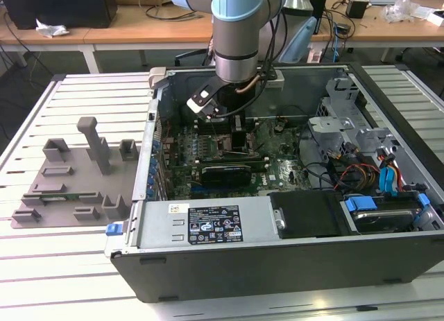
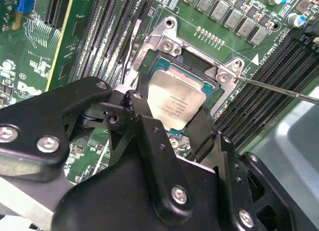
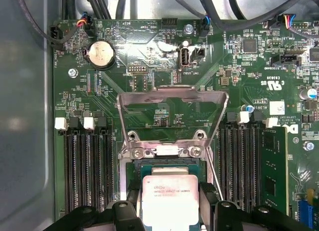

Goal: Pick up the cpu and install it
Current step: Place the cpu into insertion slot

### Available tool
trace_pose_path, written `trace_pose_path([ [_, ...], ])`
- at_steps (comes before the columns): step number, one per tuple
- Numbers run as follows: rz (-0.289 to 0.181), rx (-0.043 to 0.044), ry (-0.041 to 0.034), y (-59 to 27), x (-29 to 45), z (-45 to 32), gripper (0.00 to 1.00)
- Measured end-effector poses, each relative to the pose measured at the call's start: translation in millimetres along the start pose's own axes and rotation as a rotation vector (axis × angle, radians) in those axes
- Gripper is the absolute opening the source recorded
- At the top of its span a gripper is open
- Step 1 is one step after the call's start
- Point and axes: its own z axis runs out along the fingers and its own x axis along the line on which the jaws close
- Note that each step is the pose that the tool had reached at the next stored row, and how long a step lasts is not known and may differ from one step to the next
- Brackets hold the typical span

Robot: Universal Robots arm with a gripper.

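Gripper (image 1: 232,127) is down inside the open case (image 1: 277,269), low over the board (image 1: 281,154).

The cpu (image 3: 169,191) is a thin flat square with a silvery-white metal lid and rounded corners. A pale greenish rim shows past the lid edge. Small dark print runs across the lid; not read.

In both wrist views the black fingers (image 3: 209,197) sit against two opposite edges of the cpu, so the gripper (image 3: 169,206) is clamped on it.

The cpu is right over the socket (image 3: 130,171), square to it. In the second wrist view the cpu (image 2: 175,99) covers most of the opening inside the metal frame (image 2: 167,41). A dark gap shows along its far edge. It looks a bit raised, but I cannot tell if it is fully seated. Gripper (image 2: 172,114) and fingers (image 2: 149,126) hide the near edge.

Load plate (image 3: 172,94) is flipped up and open, just beyond the socket. A thin lever (image 2: 279,90) sticks out from the frame corner. Memory slots (image 3: 87,166) flank the socket on both sides. A coin cell (image 3: 101,54) sits further up the board, well apart.
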Motion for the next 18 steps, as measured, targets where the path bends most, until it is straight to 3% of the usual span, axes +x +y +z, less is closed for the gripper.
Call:
trace_pose_path([
  [4,-0.019,-0.0008,0.0007,0.1,0.0,0.0,0.55],
  [18,-0.019,-0.0007,0.0004,0.0,0.9,2.1,0.55],
])
